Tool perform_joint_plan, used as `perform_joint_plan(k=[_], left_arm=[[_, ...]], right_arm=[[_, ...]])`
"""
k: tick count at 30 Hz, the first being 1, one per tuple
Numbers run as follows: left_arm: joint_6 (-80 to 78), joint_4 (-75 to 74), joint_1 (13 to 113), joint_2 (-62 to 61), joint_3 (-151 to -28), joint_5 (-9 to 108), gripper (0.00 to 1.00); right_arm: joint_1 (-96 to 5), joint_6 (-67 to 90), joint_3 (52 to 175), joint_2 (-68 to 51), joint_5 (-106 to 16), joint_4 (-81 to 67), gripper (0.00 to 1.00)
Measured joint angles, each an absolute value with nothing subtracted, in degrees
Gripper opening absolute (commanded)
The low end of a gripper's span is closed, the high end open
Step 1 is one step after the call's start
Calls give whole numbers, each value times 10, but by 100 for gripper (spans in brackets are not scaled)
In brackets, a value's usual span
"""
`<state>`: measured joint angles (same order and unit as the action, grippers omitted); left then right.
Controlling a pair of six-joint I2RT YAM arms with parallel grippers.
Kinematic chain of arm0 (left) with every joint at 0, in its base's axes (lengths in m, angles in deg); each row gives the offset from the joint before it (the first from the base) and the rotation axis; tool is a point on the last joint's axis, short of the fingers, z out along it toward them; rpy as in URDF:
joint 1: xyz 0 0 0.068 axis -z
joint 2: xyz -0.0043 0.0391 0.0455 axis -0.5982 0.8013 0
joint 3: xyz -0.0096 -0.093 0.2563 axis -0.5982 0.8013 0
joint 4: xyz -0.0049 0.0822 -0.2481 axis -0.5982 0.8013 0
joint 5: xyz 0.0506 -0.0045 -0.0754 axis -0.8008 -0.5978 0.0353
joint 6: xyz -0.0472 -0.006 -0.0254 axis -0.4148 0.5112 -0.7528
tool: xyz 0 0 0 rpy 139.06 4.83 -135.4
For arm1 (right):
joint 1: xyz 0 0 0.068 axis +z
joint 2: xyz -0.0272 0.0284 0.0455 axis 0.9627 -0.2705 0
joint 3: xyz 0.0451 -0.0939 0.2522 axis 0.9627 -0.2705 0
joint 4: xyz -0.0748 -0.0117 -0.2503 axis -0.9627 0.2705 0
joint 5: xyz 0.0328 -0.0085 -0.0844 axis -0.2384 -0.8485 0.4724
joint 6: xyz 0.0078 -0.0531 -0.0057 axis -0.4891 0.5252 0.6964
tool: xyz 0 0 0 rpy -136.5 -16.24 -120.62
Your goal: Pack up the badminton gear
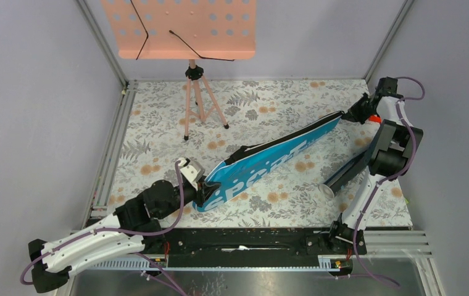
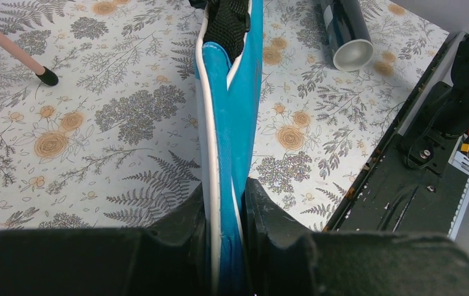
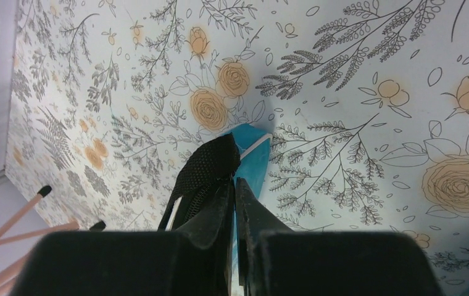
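Stretching slantwise across the desk [image 1: 158, 111] in front of the stand [image 1: 182, 28], the blue bag [image 1: 269, 161] stands on edge. Its wide end sits nearer the arms than the stand and its narrow end lies off to the stand's right. The left tool [image 1: 204, 188] is clamped on the white-piped rim of the wide end. The right tool [image 1: 350, 113] is pinched together on the black webbing at the narrow tip.

The bag looks light and soft, a fabric shell likely to sag or fold between two grips, and its smooth face is probably slick. The piped rim and the webbing seem the surest holds.

The black tube [image 1: 343, 176] lies flat further right of the stand, on the near side of the bag, with its pale end towards the arms. It should be stiff, light and apt to roll. No rackets or shuttlecocks show.

The desk wears a flat, matte floral cloth. Pale grey walls [image 1: 34, 92] and metal rails [image 1: 112, 142] close in behind the stand and on both sides.
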<state>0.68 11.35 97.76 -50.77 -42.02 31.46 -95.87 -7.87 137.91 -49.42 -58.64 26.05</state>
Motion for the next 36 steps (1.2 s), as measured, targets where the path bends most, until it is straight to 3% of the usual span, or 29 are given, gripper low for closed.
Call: perform_joint_plan(k=[12, 18, 19, 20, 24, 33, 34, 36], left_arm=[[-4, 112, 978, -504, -421, 314, 0], [5, 112, 977, -485, -428, 332, 0], [10, 112, 977, -473, -434, 339, 0], [18, 112, 977, -453, -444, 349, 0], [62, 109, 976, -325, -511, 369, 0], [137, 69, 976, -108, -624, 362, 1], [143, 64, 976, -82, -640, 358, 10], [153, 53, 976, -37, -665, 353, 53]], right_arm=[[-959, -130, 1337, -483, -583, 208, 3], [-958, -127, 1300, -455, -577, 166, 28], [-958, -122, 1298, -451, -570, 156, 35], [-958, -117, 1298, -445, -564, 147, 44], [-954, -87, 1298, -388, -565, 127, 98], [-937, -69, 1180, -61, -599, 76, 100], [-937, -71, 1149, -20, -599, 67, 100], [-937, -79, 1073, 59, -597, 48, 100]])
